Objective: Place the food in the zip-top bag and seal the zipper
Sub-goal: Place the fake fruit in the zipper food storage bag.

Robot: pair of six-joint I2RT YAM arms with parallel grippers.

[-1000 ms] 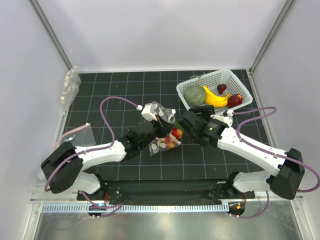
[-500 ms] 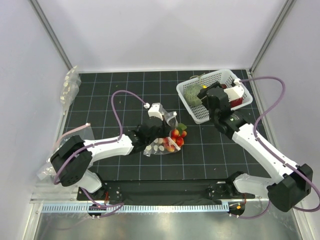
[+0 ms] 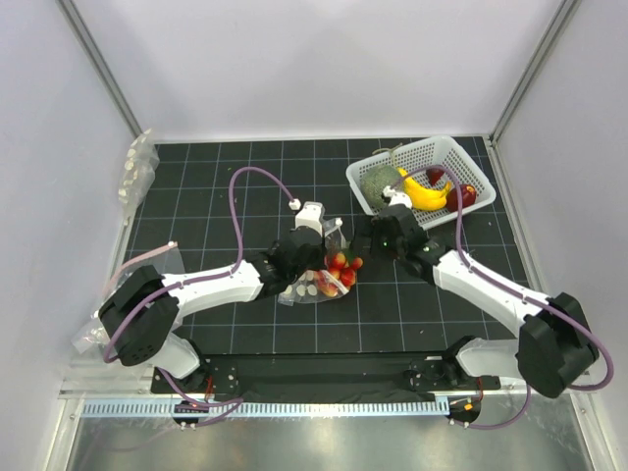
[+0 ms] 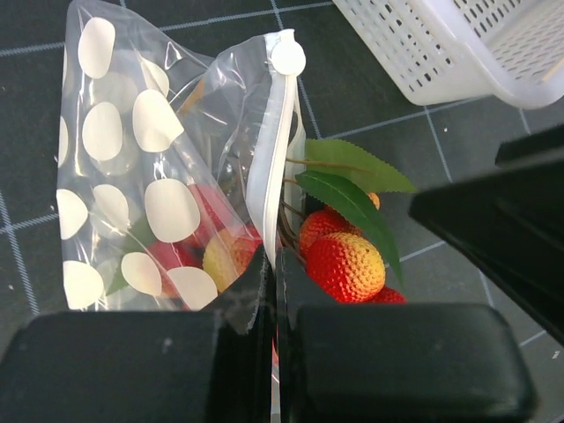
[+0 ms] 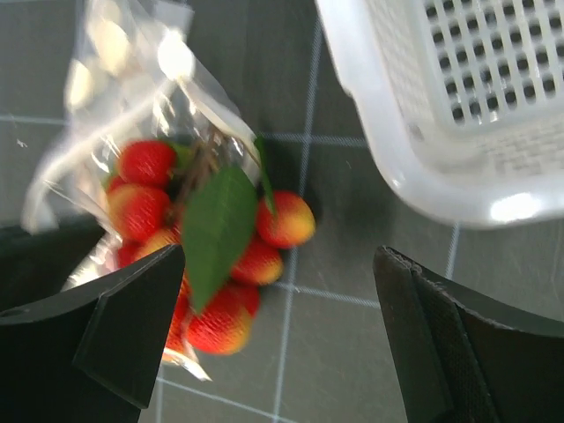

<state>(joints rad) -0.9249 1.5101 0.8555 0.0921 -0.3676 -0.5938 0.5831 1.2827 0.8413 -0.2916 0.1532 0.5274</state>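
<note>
Left end effector (image 4: 273,284): pressed together, and it's pinching the edge of the zip-top bag (image 4: 132,176) right at the mouth!
Right end effector (image 5: 282,330): spread wide, nothing between the fingers, hovering over the food (image 5: 256,260) with the basket (image 5: 414,167) just beside it.
Food: red fruits with yellow-green patches and green leaves, lying on the surface (image 3: 216,186) at the bag's mouth. Some show through the dotted film; others and the leaves sit outside, just to the right of the zipper (image 4: 269,167) in the left wrist view.
Zip-top bag: clear with white dots, crumpled, mid-surface between the two arms.
Zipper: pale strip running up from the left fingers, with a small round white tab at its far end; the mouth is not sealed.
Basket contents: a banana (image 3: 424,191), a round green vegetable (image 3: 380,180) and dark red fruit (image 3: 463,196).
Far left: clear white-dotted bags (image 3: 137,167) at the surface edge, well apart from the action.
</note>
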